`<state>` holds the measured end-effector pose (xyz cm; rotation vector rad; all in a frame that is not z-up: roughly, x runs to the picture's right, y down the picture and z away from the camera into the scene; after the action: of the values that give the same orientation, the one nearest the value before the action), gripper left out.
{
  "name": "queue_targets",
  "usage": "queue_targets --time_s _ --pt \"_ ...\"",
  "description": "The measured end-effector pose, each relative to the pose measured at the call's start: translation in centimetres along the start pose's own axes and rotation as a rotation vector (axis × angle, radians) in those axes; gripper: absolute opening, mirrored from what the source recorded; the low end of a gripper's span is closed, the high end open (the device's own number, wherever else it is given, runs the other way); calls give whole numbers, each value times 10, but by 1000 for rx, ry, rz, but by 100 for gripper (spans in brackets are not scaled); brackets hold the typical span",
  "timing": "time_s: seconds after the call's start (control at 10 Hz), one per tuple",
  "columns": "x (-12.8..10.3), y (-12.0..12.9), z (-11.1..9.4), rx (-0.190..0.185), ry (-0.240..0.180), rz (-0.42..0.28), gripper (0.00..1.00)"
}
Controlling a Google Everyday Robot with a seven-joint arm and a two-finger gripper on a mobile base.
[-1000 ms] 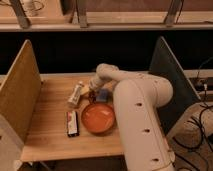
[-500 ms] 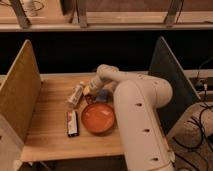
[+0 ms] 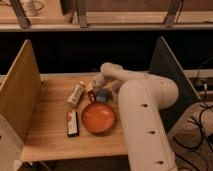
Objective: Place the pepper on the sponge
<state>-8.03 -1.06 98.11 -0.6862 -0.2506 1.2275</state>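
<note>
Still low over the back middle of the wooden table [image 3: 50,137], the gripper [image 3: 94,88] sits at the end of the white arm [image 3: 145,112], which reaches in from the right front. Its pose differs slightly from that of a second ago; a small shift of the arm shows. The fingers are now drawn fully together. The pepper [image 3: 91,96], a small dark red piece, is right under the fingertips, just left of the light blue sponge [image 3: 103,95] and not on top of it. Whether the closed fingers actually pinch the pepper cannot be made out. The sponge lies just behind the rim of the orange plate [image 3: 98,121]. The white bottle [image 3: 76,94] lies on its side to the left of the gripper, and the red-black-white bar [image 3: 72,123] lies flat left of the plate. Bottle, bar, plate and sponge are all where they were before.
</note>
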Motion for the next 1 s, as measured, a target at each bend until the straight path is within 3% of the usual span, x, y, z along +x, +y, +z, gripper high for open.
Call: queue_targets --time_s 0.4,0.7,1.0 --pt "-11 -34 -46 98 -82 30 0" --pt "0 -58 -69 161 -113 77 0" --pt "4 -51 -64 155 -125 88 0"
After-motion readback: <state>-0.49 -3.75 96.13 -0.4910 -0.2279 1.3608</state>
